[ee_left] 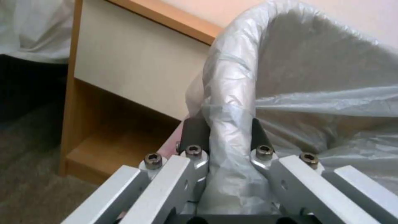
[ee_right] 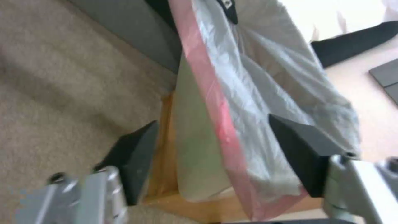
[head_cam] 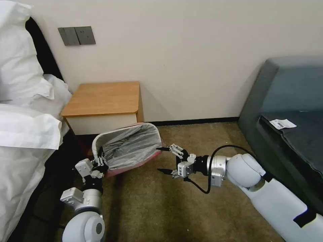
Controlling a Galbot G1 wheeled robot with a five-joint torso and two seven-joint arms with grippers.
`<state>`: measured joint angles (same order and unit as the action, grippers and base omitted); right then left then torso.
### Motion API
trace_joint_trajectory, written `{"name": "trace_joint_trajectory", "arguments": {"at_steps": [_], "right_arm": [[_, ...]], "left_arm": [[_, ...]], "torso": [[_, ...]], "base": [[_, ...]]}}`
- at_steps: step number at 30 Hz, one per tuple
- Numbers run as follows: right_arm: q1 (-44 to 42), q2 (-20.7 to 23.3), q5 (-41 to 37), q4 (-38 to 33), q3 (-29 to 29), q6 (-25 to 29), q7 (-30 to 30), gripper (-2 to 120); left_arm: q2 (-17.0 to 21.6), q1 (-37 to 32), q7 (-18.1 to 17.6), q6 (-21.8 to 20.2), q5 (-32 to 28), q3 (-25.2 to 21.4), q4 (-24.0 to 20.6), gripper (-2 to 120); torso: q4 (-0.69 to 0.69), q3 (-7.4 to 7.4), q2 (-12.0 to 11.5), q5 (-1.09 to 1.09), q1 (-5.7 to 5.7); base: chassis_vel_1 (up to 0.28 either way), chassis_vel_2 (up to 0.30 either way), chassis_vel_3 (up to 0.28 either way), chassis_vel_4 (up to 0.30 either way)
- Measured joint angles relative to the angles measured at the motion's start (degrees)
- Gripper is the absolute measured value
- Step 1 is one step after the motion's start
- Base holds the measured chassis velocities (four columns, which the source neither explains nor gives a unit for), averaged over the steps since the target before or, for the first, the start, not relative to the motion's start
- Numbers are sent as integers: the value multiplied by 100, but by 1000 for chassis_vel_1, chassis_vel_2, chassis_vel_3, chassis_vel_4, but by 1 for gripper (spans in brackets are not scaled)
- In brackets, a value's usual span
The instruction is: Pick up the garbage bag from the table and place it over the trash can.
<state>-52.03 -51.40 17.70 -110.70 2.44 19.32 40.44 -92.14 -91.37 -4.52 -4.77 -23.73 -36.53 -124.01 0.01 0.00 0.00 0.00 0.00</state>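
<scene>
— Where is the garbage bag (head_cam: pixel 133 148) being kept?

— It is being stretched over the trash can (ee_right: pixel 195 146), in front of the table (head_cam: pixel 102 98).

— And the grippers?

— The bag-covered rim is being pinched by the left gripper (head_cam: pixel 100 164). The right gripper (head_cam: pixel 162 159) is being held wide, just beside the can.

Grey garbage bag (head_cam: pixel 133 146), pink-red trash can, orange-brown table (head_cam: pixel 102 98)
</scene>
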Motion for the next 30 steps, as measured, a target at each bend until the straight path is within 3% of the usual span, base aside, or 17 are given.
{"name": "trace_joint_trajectory", "arguments": {"at_steps": [3,17,20,30], "right_arm": [[4,-34,38,88,-9,33,9,56],[-19,-115,147,213,41,185,-33,17],[13,-143,199,231,41,195,-66,2],[-56,-162,222,231,1,240,-92,0]], "left_arm": [[0,-9,1,2,4,14,-35,7],[-1,-91,4,8,10,39,-125,7],[-1,-97,5,9,13,46,-143,7],[-1,-68,-13,-5,-73,34,-188,7]], "torso": [[-1,0,0,0,0],[-1,0,0,0,0],[0,0,0,0,0],[-1,0,0,0,0]], "base": [[0,0,0,0],[0,0,0,0],[0,0,0,0],[0,0,0,0]]}}
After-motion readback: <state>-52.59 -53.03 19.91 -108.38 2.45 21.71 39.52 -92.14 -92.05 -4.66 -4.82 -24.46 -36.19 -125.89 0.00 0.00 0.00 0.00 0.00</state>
